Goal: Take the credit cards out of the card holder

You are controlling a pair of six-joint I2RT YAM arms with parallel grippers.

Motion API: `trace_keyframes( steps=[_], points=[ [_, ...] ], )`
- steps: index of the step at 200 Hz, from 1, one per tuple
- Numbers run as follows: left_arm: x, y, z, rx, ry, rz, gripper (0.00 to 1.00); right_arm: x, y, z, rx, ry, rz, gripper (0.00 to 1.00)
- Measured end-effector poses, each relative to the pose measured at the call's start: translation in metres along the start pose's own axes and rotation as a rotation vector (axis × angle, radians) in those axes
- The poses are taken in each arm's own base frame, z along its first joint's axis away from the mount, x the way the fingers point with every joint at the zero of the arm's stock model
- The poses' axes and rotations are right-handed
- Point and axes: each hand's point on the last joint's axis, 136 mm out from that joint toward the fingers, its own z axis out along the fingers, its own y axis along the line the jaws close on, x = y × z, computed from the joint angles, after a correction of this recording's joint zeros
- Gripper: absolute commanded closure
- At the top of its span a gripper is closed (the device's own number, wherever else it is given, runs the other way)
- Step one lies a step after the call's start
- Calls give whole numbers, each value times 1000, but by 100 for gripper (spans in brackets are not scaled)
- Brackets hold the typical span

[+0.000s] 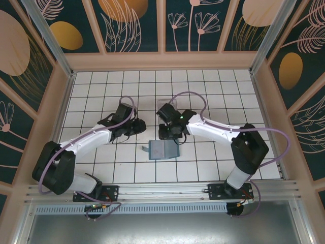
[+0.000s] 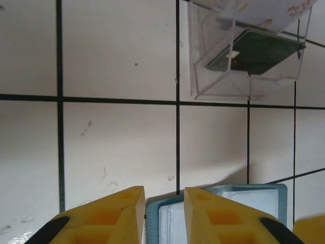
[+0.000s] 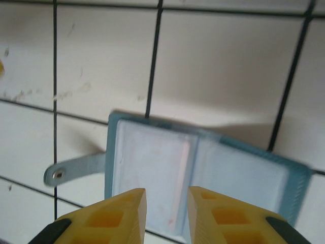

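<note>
Open card holder (image 3: pixel 238 178) flat close beneath the narrowly parted, empty right hand (image 3: pixel 166 197).

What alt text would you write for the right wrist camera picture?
An open teal card holder lies flat on a white tiled table, its snap tab sticking out at picture left. The yellow fingers of the right gripper stand apart at the bottom, over it.

The card holder (image 1: pixel 163 150) lies open on the table (image 1: pixel 101 86), with bare tiles free to its left, right and near side. Over its far edge is the right gripper, with the left gripper (image 1: pixel 140 127) apart from it, off the holder's far left corner. Beyond them stands a clear box (image 2: pixel 223 86), with bare tiles between it and the holder.
</note>
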Motion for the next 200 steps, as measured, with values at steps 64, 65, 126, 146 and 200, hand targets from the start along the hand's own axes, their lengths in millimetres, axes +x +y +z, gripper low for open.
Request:
trace_keyframes(
  steps=[64,65,126,146,200],
  points=[
    [-16,31,-11,-54,-16,-36,71,31,23,19,-128,68,47,72],
    [-16,32,-11,-55,-17,-37,71,31,23,19,-130,68,48,72],
    [-33,50,-32,-80,-70,-66,70,38,45,34,-224,115,48,71],
    [-32,51,-33,-80,-69,-67,69,42,45,45,-223,142,49,71],
    [-29,51,-33,-75,-64,-67,69,49,49,64,-219,182,44,71]
  ],
)
